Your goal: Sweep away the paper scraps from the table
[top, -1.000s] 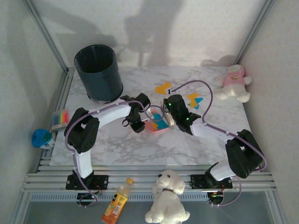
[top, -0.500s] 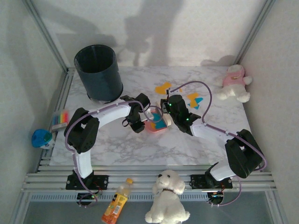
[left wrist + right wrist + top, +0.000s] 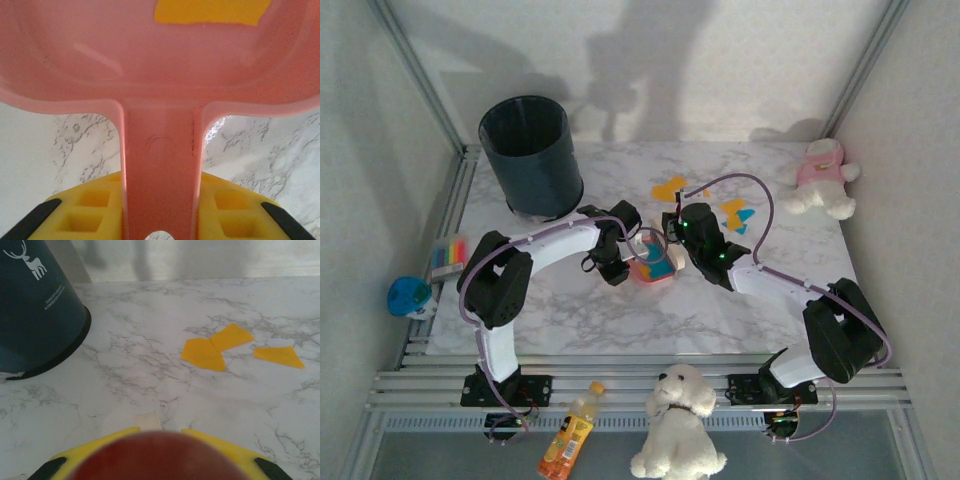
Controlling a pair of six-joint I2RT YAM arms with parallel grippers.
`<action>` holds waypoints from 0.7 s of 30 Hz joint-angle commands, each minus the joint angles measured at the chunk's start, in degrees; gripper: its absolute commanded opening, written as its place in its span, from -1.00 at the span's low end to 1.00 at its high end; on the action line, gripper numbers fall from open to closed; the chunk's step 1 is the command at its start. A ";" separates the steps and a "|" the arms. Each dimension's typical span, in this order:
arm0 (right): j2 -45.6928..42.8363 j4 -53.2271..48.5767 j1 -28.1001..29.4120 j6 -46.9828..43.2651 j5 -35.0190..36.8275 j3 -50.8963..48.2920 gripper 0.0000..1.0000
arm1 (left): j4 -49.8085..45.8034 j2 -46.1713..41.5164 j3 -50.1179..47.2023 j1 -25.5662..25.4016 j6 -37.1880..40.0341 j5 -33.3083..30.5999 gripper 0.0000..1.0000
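Observation:
My left gripper (image 3: 622,254) (image 3: 160,212) is shut on the handle of a pink dustpan (image 3: 654,264) (image 3: 160,75) that rests on the table (image 3: 570,310). Teal and orange paper scraps (image 3: 658,260) lie in the pan, and one orange piece (image 3: 210,11) shows in the left wrist view. My right gripper (image 3: 678,243) (image 3: 160,455) is shut on a blurred red rounded handle (image 3: 160,457) at the pan's mouth. Loose orange scraps (image 3: 670,187) (image 3: 202,354) lie beyond it. More orange and teal ones (image 3: 735,213) lie to the right.
A dark round bin (image 3: 530,155) (image 3: 35,315) stands at the back left. A pink-and-white plush (image 3: 820,180) sits at the back right corner. A white plush dog (image 3: 675,420) and a bottle (image 3: 570,435) lie below the front rail. A striped block (image 3: 448,255) is off the left edge.
My right gripper has shifted slightly left and back, closer over the dustpan's mouth. The left gripper and the pan have barely moved.

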 commanded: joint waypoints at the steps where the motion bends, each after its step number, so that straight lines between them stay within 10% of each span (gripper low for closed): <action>1: -2.05 2.47 0.57 0.23 -1.47 -0.37 -1.00 | -2.19 -1.15 -0.98 -0.21 0.80 -1.24 -1.00; 21: -7.25 -3.73 0.19 1.65 10.86 -0.39 -1.00 | -1.16 -1.57 -1.26 -0.18 0.71 -1.68 -1.00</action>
